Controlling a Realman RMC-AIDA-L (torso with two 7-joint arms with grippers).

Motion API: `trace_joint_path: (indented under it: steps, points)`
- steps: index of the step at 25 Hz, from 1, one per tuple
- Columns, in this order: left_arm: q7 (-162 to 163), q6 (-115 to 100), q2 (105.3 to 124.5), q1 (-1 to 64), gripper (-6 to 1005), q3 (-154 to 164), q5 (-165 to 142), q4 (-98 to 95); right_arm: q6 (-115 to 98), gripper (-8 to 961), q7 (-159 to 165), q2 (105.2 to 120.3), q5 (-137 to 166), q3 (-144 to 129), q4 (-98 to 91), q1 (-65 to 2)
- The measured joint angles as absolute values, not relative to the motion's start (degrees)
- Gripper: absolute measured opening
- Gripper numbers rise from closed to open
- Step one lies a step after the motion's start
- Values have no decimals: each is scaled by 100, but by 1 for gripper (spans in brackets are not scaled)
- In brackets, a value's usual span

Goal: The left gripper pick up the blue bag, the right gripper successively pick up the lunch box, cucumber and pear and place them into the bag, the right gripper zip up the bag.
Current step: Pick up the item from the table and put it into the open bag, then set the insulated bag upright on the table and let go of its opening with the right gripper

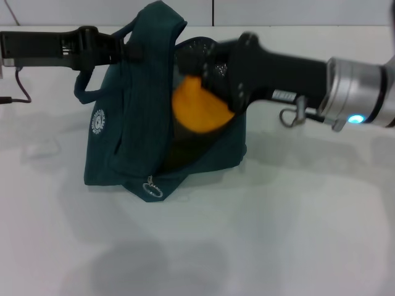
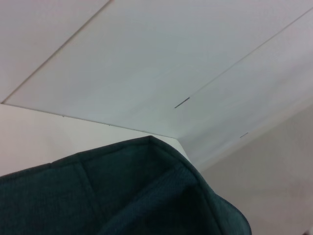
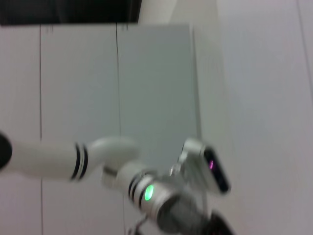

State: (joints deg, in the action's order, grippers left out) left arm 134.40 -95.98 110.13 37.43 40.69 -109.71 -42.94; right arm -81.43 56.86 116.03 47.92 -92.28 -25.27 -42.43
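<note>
The pear is sitting at the mouth of the blue bag, its orange-yellow skin showing in the opening, with the right gripper closed around its upper side; the jaws are pinching the fruit, though their tips are partly hidden against the dark fabric. The right gripper is reaching in from the robot's right, its black body and silver wrist lying nearly level above the tabletop, and a green-blue light is glowing on the wrist.

The blue bag is standing on the tabletop, slumping a little, its white round logo facing the robot's left front and the metal ring pull of the zipper hanging low near the bottom front corner. The left gripper is coming in level from the robot's left and is gripping the bag's top edge or handle, its jaws pressed on the fabric and holding that side up. In the left wrist view, only a fold of the teal fabric is filling the lower part, with pale wall panels beyond it.

The right wrist view is showing the other arm's white links and silver wrist against a wall.
</note>
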Motion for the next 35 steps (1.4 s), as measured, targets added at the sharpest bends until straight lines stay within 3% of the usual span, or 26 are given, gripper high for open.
trace_joint_path:
  steps: [14,22,30,35]
  points:
    - [13447,-9607,11012,3692,53,4078,-10968,-4280,-7403,60,5550,11620,4759,-10013,-2530,-4155]
    - [13457,-9606,11012,3709,53,4075,-10969,-4279,-7434,64,5540,11619,4378,-10007,-2737,-3644]
    - [13436,-9606,10999,3684,53,4076,-10991,-4280,-8569,356,4639,11559,3655,-9407,-2760,-2536]
    - [13434,-9607,10996,3682,53,4078,-11001,-4280,-7966,535,4630,11546,3677,-9097,-2155,-2351]
